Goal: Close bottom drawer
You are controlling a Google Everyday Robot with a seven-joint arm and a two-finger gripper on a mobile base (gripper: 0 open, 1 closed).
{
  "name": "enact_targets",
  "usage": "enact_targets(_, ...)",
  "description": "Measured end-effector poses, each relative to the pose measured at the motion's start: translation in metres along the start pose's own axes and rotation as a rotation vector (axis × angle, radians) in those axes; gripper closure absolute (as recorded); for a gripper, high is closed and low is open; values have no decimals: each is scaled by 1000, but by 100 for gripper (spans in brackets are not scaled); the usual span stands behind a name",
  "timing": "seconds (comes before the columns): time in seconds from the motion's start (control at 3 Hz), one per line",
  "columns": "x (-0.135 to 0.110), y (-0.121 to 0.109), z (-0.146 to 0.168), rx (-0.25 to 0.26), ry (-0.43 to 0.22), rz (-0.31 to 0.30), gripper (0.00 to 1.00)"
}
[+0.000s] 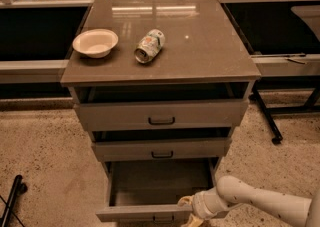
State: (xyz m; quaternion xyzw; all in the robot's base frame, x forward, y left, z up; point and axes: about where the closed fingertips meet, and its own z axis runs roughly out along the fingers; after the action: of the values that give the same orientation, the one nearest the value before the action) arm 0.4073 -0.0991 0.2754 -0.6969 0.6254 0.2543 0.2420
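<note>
The robot's claw (189, 211) sat low in the scene at the right end of the front panel of the bottom drawer (145, 213), with its pale arm (260, 202) reaching in from the right. Whether the claw was released or clenched could not be told, nor whether it pressed against the panel.

The bottom drawer stood pulled well out from the cabinet. Its deep plain box lay open to view just up and to the left of the claw, and its shallow front stretched away to the claw's left.

Directly above the claw, the middle drawer (161, 149) stood slightly out, and above that the top drawer (161, 115) also stood ajar, with a dark gap showing over each.

Higher still, the grey-brown worktop (200, 46) carried a pale bowl (95, 42), up and far to the claw's left. A can (149, 46) lay on its side just right of the bowl, also left of the claw.

Speckled floor (45, 156) spread to the claw's left, where a thin black object (12, 201) leaned in near the frame's edge.
</note>
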Motion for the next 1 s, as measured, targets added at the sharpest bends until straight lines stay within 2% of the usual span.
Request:
enact_targets(0.33,9,4,19,-9,-32,-7,54)
enact_targets(0.67,25,8,39,-14,-33,7,49)
enact_targets(1.0,44,9,57,3,-14,53,31)
